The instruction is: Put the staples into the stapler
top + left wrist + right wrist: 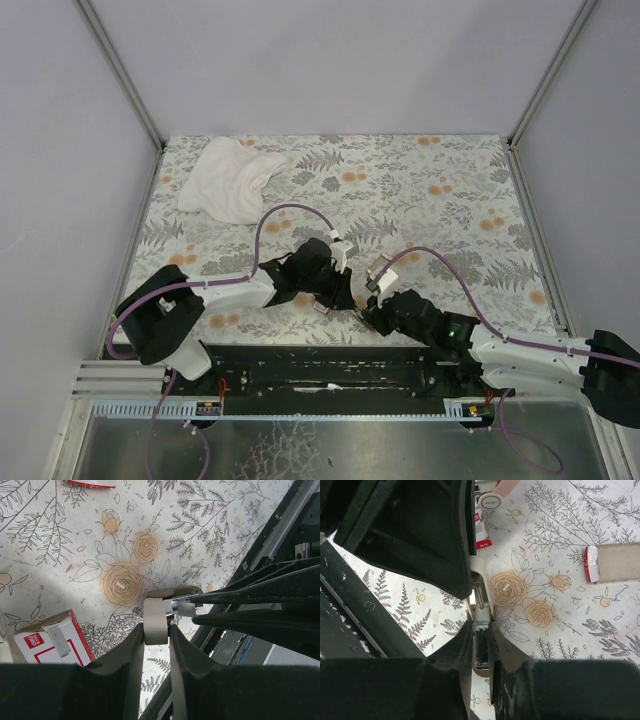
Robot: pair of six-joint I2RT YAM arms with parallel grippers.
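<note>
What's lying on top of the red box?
A short grey staple strip lies on the red box, next to its white label. The left fingers hide the box's bottom edge, and its inside cannot be seen.

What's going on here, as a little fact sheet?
stapler: held from two sides
left gripper: shut on the stapler's tan body
right gripper: shut on the stapler's silver metal part
staple box: red, open, lying on the table
staple strip: grey, on the open box
cloth: white, crumpled, far left corner
</note>
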